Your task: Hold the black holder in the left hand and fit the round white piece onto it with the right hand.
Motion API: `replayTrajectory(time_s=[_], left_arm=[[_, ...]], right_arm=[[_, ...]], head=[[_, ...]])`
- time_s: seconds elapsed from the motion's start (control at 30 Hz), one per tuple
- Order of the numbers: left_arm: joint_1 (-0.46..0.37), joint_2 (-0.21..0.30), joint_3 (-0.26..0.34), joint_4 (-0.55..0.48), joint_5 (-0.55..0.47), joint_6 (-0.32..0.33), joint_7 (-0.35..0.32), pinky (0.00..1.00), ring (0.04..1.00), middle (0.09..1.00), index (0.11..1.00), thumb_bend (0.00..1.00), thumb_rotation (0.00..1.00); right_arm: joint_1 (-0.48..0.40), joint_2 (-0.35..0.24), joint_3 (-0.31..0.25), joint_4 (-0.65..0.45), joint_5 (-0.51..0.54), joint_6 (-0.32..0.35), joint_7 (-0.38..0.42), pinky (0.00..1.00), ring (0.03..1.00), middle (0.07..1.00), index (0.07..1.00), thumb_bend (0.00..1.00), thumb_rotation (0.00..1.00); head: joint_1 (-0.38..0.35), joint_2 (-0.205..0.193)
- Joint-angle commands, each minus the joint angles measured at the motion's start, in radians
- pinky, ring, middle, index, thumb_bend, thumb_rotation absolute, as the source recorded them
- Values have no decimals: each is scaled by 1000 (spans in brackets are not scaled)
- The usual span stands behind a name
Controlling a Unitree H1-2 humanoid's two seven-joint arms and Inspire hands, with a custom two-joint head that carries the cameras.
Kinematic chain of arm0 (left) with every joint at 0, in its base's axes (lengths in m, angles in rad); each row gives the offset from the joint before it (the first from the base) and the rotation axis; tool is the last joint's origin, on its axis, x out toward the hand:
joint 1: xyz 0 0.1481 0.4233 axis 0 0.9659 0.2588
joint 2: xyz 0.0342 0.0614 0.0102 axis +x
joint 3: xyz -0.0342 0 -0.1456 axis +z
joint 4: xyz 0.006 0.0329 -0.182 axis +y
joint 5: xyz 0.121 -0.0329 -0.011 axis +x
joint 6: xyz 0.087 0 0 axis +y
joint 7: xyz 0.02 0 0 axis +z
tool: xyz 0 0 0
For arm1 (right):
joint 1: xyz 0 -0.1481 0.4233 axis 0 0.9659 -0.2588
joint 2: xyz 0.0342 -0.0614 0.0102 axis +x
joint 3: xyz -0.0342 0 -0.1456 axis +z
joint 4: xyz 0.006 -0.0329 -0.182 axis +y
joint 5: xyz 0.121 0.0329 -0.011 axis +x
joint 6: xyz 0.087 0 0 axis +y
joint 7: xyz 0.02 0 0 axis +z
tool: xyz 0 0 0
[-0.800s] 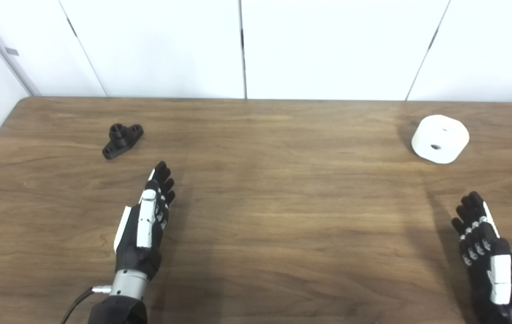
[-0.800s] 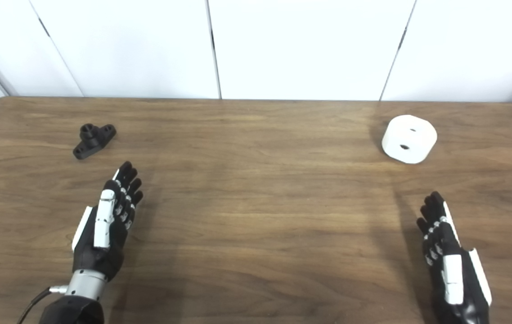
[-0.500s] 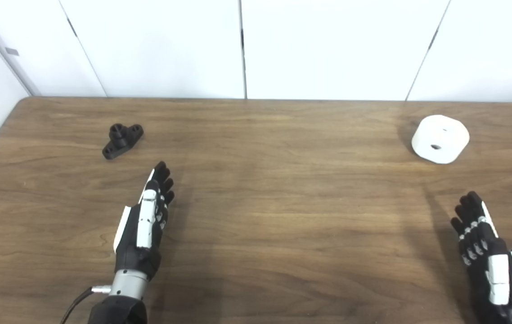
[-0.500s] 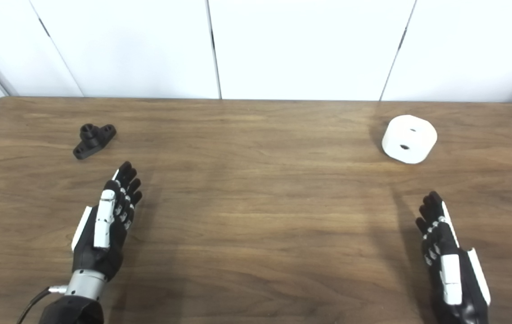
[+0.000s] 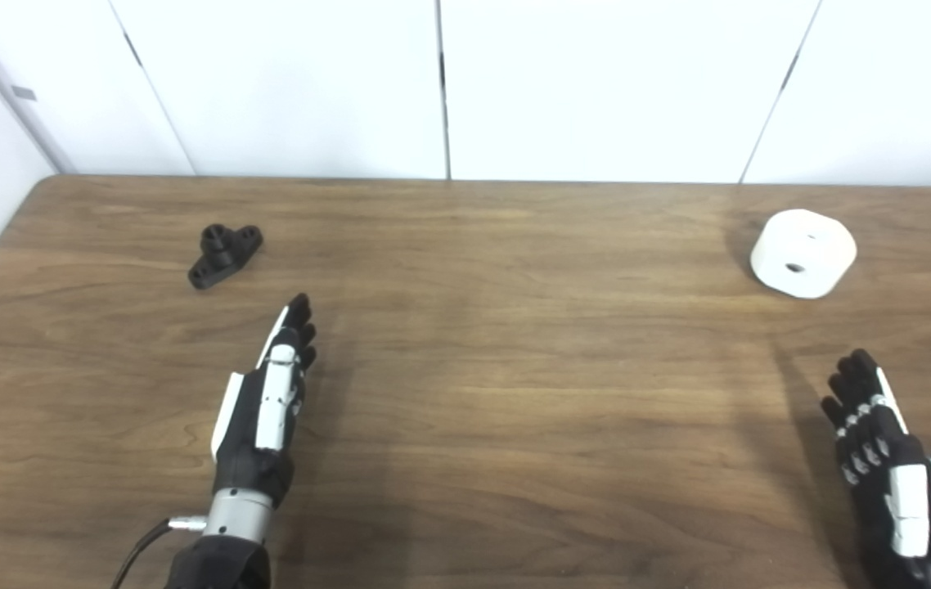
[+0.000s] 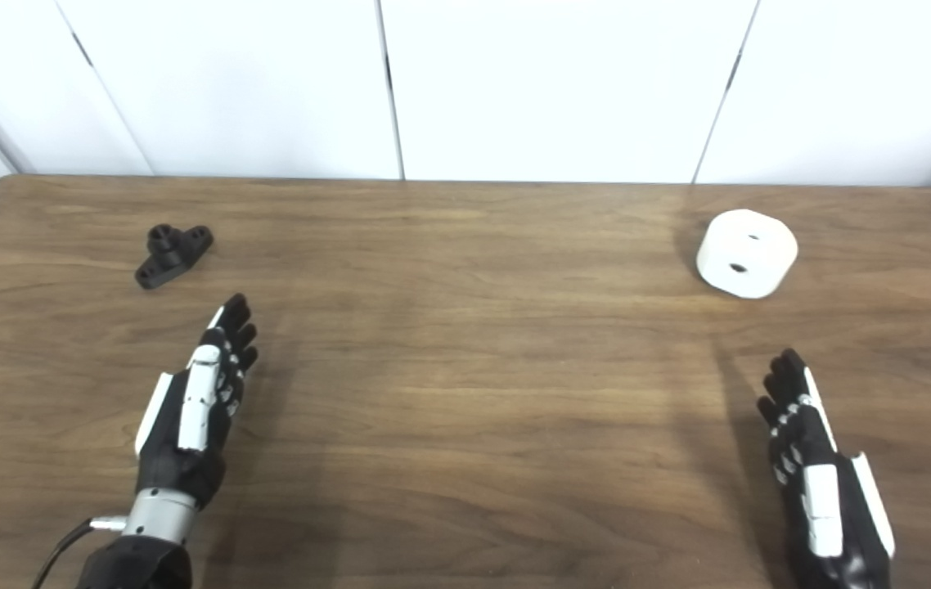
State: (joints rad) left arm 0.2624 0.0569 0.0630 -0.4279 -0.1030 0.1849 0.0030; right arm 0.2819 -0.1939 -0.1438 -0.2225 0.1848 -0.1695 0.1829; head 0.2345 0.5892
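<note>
On the brown wooden table (image 5: 514, 368), the left hand (image 5: 265, 401) and right hand (image 5: 891, 458) hold nothing, fingers straight; small black plastic holder (image 5: 224, 255) far left, round white cylindrical piece (image 5: 802, 252) far right

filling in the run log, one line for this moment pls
left robot hand open | right robot hand open | black holder, white piece untouched on table

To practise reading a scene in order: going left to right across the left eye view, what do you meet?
black holder → left hand → round white piece → right hand
</note>
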Motion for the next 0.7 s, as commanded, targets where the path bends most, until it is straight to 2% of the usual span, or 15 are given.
replayTrajectory(time_s=[0.0,0.1,0.13,0.2,0.27,0.37,0.43,0.67], left_arm=[[256,-69,-43,-80,37,-25,21,1000,1000,1000,965,331,1000],[263,-76,-58,-69,48,-38,24,1000,1000,1000,966,323,1000],[265,-77,-62,-64,50,-45,25,1000,1000,1000,966,325,1000],[267,-81,-69,-51,57,-69,32,1000,999,997,963,312,989],[269,-85,-76,-43,63,-75,41,1000,992,989,951,308,967],[270,-73,-91,-34,77,-79,43,1000,993,992,955,307,994],[272,-62,-100,-29,82,-84,39,1000,997,997,962,308,999],[271,-71,-107,-17,79,-95,48,1000,986,983,944,300,973]], right_arm=[[31,-14,-9,49,12,-51,9,1000,1000,1000,1000,610,1000],[34,-24,-13,69,13,-60,16,1000,1000,1000,1000,639,1000],[35,-26,-14,71,14,-56,17,1000,1000,1000,1000,644,1000],[38,-33,-14,78,16,-60,25,1000,1000,1000,1000,663,1000],[38,-42,-12,92,15,-82,39,1000,1000,1000,1000,674,1000],[32,-53,-12,122,30,-114,61,1000,1000,1000,1000,675,1000],[31,-52,-14,130,28,-116,54,1000,1000,1000,1000,657,1000],[36,-53,-17,148,3,-134,33,1000,1000,1000,1000,602,1000]], head=[[12,-9],[44,-55],[44,-55],[69,-81],[83,-89],[102,-91],[107,-96],[113,-106]])
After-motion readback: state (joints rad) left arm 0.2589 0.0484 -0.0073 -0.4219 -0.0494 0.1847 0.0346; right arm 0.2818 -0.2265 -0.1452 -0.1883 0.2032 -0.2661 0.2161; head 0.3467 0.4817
